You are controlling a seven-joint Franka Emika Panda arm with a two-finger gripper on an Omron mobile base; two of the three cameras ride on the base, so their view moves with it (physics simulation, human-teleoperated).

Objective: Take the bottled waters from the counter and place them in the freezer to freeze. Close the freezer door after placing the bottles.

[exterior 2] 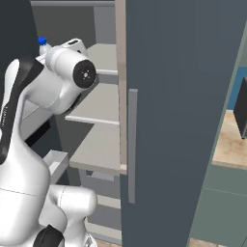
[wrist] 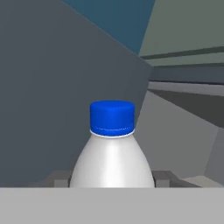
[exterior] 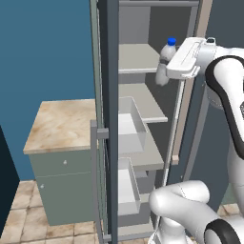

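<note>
A tall dark grey freezer (exterior: 143, 95) stands open in a rendered kitchen, showing flat, matte pale shelves stacked one above another. On the inside of the open left door hang boxy clear bins (exterior: 131, 126) with thin see-through walls; what lies inside them cannot be made out. Seen from the right base camera, the freezer door (exterior 2: 183, 120) is a broad, smooth, dark grey slab swung wide open, with a slim upright grey bar handle (exterior 2: 132, 144) on its face. To the left of the freezer, in the left base view, stands a small separate cabinet (exterior: 64, 143) with a beige marbled stone-look top and plain grey-green front. The floor (exterior: 28, 219) below is tan tile.

The white, glossy robot arm (exterior: 228, 109) with dark joints reaches up toward the upper shelves. At its tip, the gripper (exterior: 164, 66) is closed around the body of a small bottled water (exterior: 167, 59), a rounded, pale translucent plastic bottle with a bright blue smooth screw cap. The bottle stands upright in the jaws, held in the air at the open front of the freezer, just beside the edge of an upper shelf (exterior: 138, 57) and not resting on it. In the hand view, the bottle's sloping shoulder rises between the two dark fingertips (wrist: 164, 178), with grey freezer walls behind.
</note>
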